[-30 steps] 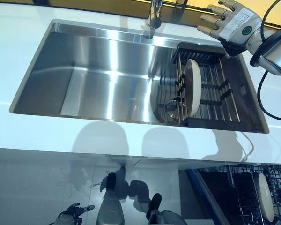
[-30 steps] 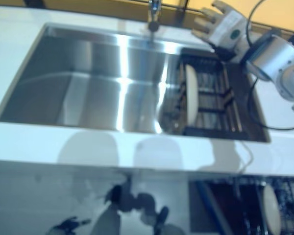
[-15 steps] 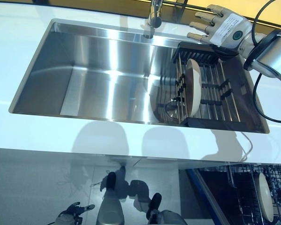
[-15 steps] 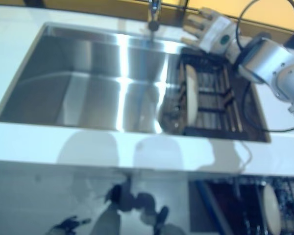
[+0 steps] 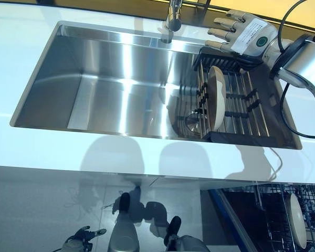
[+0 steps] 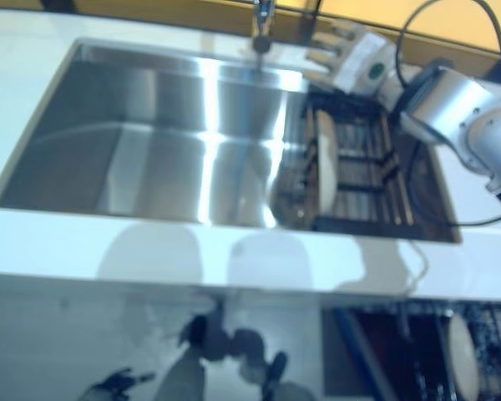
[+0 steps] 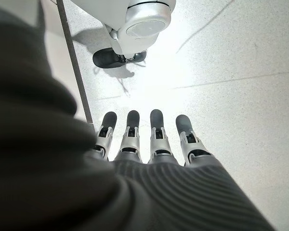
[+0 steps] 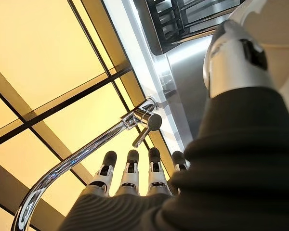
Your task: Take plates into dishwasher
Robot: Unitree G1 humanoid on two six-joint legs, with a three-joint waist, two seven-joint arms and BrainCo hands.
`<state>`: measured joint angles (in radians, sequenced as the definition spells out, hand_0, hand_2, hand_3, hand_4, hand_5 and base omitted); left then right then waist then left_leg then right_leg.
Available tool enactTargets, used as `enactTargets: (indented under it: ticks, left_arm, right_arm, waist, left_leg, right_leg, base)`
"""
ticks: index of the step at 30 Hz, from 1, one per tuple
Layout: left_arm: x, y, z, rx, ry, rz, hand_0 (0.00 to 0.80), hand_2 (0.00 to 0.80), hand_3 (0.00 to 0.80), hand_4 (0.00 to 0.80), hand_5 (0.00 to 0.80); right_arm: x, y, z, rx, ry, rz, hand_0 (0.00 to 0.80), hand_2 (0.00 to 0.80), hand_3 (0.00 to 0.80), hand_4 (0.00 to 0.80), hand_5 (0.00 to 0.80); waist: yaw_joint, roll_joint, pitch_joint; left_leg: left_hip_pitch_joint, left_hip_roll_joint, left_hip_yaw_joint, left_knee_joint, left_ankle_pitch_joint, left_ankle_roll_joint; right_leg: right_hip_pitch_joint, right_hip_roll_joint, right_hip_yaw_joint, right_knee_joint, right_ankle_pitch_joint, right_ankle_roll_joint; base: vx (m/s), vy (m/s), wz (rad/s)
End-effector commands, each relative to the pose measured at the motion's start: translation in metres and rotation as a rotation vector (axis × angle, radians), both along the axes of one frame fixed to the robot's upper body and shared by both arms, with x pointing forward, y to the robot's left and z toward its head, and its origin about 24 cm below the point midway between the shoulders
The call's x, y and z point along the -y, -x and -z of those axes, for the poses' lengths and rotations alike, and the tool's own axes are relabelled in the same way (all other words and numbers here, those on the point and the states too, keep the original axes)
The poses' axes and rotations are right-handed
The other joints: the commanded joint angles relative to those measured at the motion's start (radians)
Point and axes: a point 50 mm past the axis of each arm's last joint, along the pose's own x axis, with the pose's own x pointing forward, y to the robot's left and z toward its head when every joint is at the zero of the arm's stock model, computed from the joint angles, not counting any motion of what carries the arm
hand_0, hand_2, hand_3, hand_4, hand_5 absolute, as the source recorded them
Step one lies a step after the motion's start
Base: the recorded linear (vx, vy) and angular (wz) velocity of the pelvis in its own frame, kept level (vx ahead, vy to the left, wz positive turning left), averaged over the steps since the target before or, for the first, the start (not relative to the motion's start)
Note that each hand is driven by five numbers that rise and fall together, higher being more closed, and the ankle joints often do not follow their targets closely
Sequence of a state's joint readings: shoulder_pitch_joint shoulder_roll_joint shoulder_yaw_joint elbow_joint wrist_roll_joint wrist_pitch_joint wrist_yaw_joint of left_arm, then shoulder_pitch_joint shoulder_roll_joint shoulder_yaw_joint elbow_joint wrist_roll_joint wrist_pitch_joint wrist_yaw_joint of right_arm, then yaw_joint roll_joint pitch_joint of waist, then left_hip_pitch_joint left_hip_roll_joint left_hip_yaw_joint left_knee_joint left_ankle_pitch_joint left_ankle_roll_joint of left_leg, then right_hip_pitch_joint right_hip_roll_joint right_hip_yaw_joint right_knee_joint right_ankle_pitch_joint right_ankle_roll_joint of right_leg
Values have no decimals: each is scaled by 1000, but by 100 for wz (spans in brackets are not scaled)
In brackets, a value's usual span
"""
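**K:** So, status? Where's the plate?

**M:** One plate stands on edge in the dark rack at the right end of the sink, leaning a little, held between the wires. A second plate is already upright in the dishwasher rack below the counter, lower right.

**K:** Right hand?

**M:** The right hand is above the rack's back edge, near the tap. Its fingers are straight and spread, nothing in it, not touching the plate. The right wrist view agrees: fingers extended, only tap and window past them.

**K:** Left?

**M:** The left hand hangs low by the floor, fingers straight, empty. Idle.

**K:** Handling notes?

**M:** Looks like glazed ceramic, so I'd treat it as rigid, fairly heavy for its size, breakable. It's sitting in a sink, so it may be wet and slick. Can't confirm that.

**K:** Grip point?

**M:** Top rim is the only free part; the lower half is buried in the wires. I'd pinch the upper edge, thumb on one face and fingers on the other, well past the rim so it can't pivot out.

**K:** Risks?

**M:** Lift straight up along the slot. Any sideways pull will likely jam it on the wires or drag the rack. And a shallow pinch on a smooth rim could let it slip.
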<state>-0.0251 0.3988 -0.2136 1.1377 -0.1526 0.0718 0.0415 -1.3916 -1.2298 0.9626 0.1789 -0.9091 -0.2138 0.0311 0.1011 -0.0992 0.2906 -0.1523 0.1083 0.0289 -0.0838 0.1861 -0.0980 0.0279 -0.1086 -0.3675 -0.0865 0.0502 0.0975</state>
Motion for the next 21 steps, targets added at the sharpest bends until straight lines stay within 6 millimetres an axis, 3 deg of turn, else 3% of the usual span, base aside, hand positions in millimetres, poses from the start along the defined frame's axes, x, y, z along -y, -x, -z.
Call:
enactTargets:
  ticks: [1,21]
  left_arm:
    - [-12,-5,-6,31,-29,-29,0,0,0,0,0]
    - [-11,-7,-7,48,-20,-25,0,0,0,0,0]
  right_arm:
    - [-4,10,-16,20,-20,-34,0,0,0,0,0]
    - [-10,14,0,-58,48,-42,0,0,0,0,0]
  waist:
    - [13,-36,0]
    - [4,-33,6]
  left_leg:
    - [32,-23,84,-3,-62,6]
    - [30,-19,94,-3,-62,5]
  right_leg:
    - [-22,5,22,20,7,21]
    - [-32,7,26,23,7,20]
  base:
    - [0,0,0]
    - [0,0,0]
